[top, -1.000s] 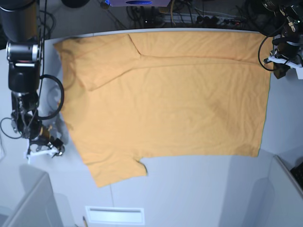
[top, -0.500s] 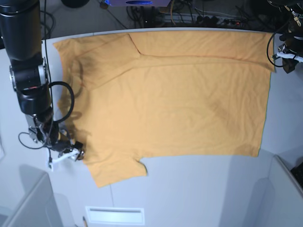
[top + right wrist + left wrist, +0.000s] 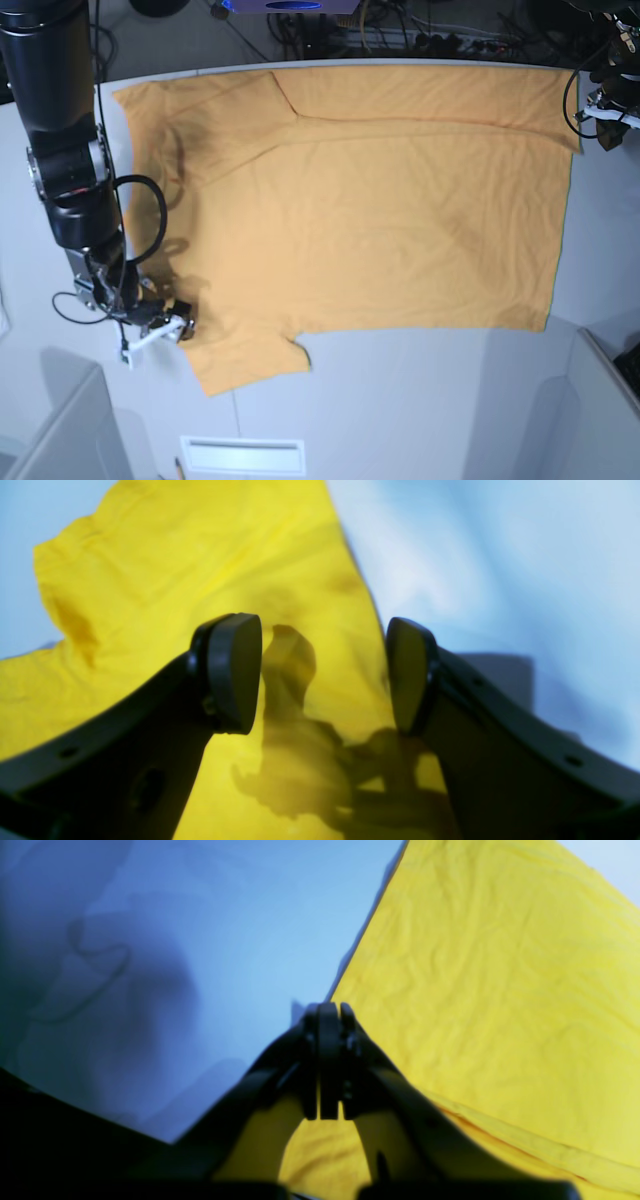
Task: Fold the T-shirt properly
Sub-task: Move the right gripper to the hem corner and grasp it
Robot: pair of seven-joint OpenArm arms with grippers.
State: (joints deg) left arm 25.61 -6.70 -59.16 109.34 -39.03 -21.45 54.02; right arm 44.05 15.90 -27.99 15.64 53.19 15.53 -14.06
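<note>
T-shirt (image 3: 360, 210) spread flat on white table (image 3: 420, 400), long axis left-right in base view. Sleeves at that view's left end, one folded in over the body at top left, the other sticking out at bottom left; straight hem at the right end. Top strip folded over along the far edge.

Right gripper (image 3: 172, 326) at the left edge of the shirt, just above the lower sleeve; jaws spread wide, nothing between them, cloth directly below in the right wrist view (image 3: 320, 675), with the shirt's edge running under the gap.

Left gripper (image 3: 327, 1062) pressed fully closed, holding nothing, just off the shirt's top right corner near the hem.

Bare table below the shirt and along its right side; far edge of shirt close to the table's rear edge.
</note>
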